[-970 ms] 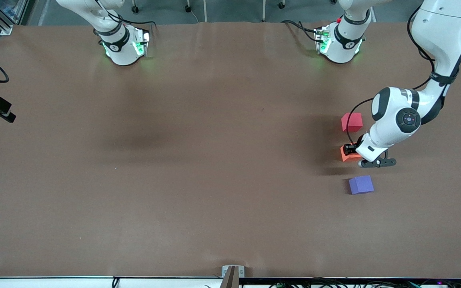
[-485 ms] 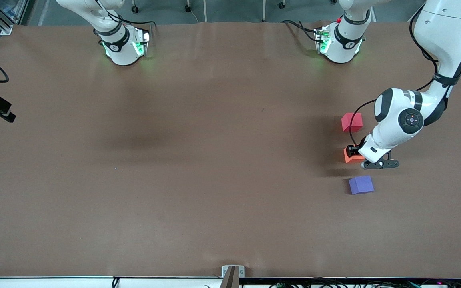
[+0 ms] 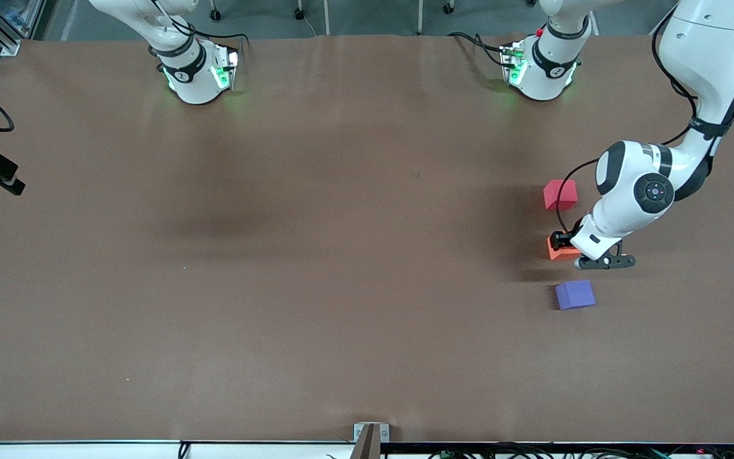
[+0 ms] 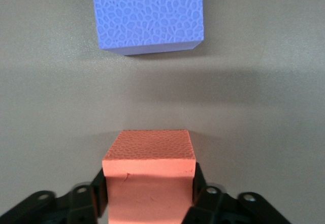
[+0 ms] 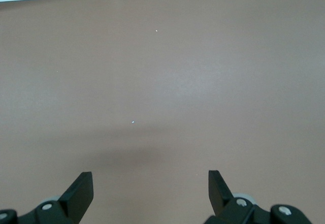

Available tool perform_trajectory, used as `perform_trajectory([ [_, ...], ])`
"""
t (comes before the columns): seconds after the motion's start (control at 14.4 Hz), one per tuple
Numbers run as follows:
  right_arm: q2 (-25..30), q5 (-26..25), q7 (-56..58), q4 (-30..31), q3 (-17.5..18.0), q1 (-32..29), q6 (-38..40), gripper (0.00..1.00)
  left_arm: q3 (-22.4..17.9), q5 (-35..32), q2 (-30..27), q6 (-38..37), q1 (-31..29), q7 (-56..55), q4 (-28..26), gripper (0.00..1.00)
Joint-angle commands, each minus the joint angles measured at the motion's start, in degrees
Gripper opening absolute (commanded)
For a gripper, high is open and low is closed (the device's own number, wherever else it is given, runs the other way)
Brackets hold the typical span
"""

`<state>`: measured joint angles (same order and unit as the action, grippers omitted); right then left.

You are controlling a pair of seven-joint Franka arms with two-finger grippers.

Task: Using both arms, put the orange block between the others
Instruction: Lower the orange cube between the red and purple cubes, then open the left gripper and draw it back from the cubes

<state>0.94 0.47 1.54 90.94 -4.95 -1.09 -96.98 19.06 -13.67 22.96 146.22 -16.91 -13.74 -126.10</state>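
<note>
cubes: three, one each — pinkish-red cube (image 3: 559,194), orange block (image 3: 560,249), purple cube (image 3: 575,294)
orange block: sits square on the tabletop (image 3: 316,268) between the other two near the left arm's edge, no long axis
left pincer (image 3: 564,246): fingers (image 4: 96,196) around the orange block, can't tell if gripping
right pincer (image 5: 151,187): spread wide, holding nothing, waiting

Crowded only toward the left arm's end of the bench (image 3: 341,319). Red block (image 3: 560,194), orange block (image 3: 561,252) and purple block (image 3: 575,294) in a row there, apart from one another, with narrow strips of bare bench between. Left tool (image 4: 150,203) low at the orange block, left arm (image 3: 634,191) hanging above it and closing off the way down. Wide bare bench toward the right arm's end and nearer the front camera. Right tool (image 5: 151,183) spread wide over bare bench.
</note>
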Motion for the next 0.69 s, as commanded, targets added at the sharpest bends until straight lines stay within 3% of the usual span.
perform_trajectory([
  [0.0,0.8,-0.9,0.1,0.4,0.3,-0.2,0.2,1.00,0.3,-1.6,-1.9,0.5,-0.6,0.3,0.9,1.00],
  [0.35,0.8,-0.9,0.2,0.5,0.3,-0.3,0.4,1.00,2.6,-0.9,-11.4,-10.8,-0.7,0.9,4.9,1.00],
  [0.62,0.7,-0.9,0.7,0.4,0.2,-0.4,0.0,1.00,3.5,5.7,-14.5,-28.3,-0.8,1.9,19.0,1.00],
])
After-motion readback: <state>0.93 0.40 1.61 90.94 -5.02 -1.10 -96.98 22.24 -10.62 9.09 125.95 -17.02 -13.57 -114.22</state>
